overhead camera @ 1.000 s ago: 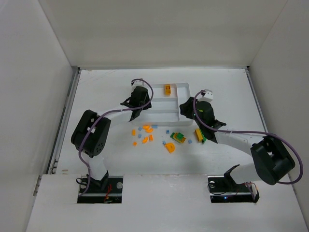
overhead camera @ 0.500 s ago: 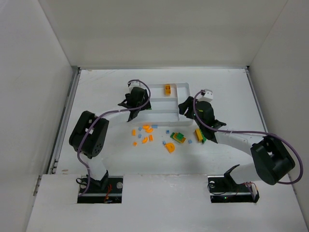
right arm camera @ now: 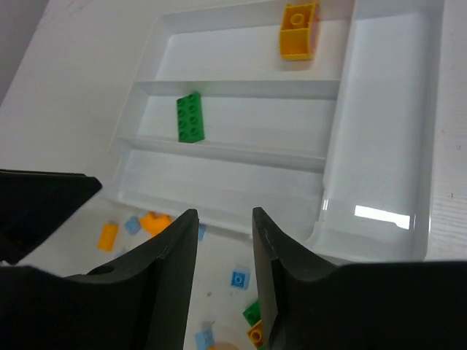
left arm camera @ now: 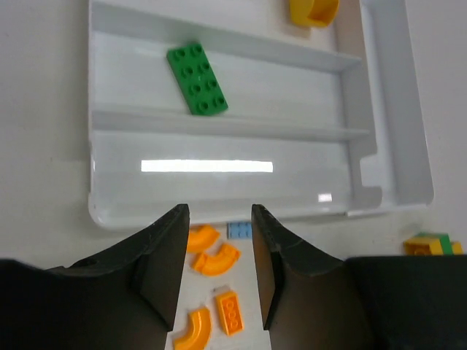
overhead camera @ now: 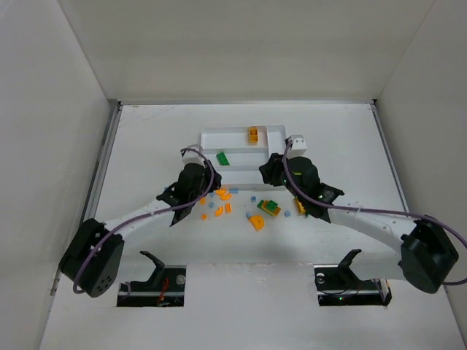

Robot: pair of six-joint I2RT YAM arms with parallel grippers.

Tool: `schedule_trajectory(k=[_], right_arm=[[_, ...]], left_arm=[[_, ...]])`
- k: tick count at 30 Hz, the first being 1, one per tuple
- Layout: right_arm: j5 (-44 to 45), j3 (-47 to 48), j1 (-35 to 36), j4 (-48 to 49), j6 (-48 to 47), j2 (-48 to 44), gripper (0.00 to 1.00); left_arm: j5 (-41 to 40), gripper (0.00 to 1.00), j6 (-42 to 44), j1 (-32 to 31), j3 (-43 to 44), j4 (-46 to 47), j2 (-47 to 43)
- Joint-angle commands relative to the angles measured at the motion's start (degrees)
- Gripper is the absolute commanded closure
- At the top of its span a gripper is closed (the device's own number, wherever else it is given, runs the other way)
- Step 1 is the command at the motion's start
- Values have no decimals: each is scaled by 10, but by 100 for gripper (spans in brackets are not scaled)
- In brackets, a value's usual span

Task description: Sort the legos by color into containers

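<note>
The white tray [overhead camera: 226,131] holds a green brick [overhead camera: 222,158] in its middle slot and a yellow brick [overhead camera: 253,135] in the far slot. Loose legos lie on the table in front of it: orange pieces [overhead camera: 222,194], blue bits [overhead camera: 253,198], a green-and-yellow stack [overhead camera: 270,208]. My left gripper [overhead camera: 208,191] hovers open over the orange curved pieces [left arm camera: 217,259] and an orange brick [left arm camera: 230,311], just short of the tray [left arm camera: 219,186]. My right gripper [overhead camera: 267,175] stands open at the tray's near right corner, above a blue piece [right arm camera: 239,278], holding nothing.
A yellow-and-green brick [overhead camera: 300,204] lies under the right arm, partly covered by it. An orange half-round piece [overhead camera: 257,221] sits nearer the bases. The tray's narrow vertical slot [right arm camera: 379,109] has nothing in it. White walls enclose the table on three sides.
My left gripper drew back from over the tray to the near side, leaving the green brick in the middle slot. The right gripper shifted slightly left and nearer.
</note>
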Motion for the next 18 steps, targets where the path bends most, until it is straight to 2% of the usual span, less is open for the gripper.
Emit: schedule_trajectory(k=[1,5,8,14,18], right_arm=[[-3,7,28,-73,-23,-58,50],[-7,-24,51,-158,-17,-74,24],[-3,-26,70,-220,-16,-76,11],[-6,-8,86,-266,-45,-40,6],[-5,0,86,-269,-57,1,12]], left_arm=[[33,64,-39,-11,-55,23,-51],[45,64,-53,-13,-105,19,-98],[62,64,-58,-12,-111,10,-116],[78,63,-57,-20,-105,3,-132],[81,63,-64,-21,-115,3,-160]])
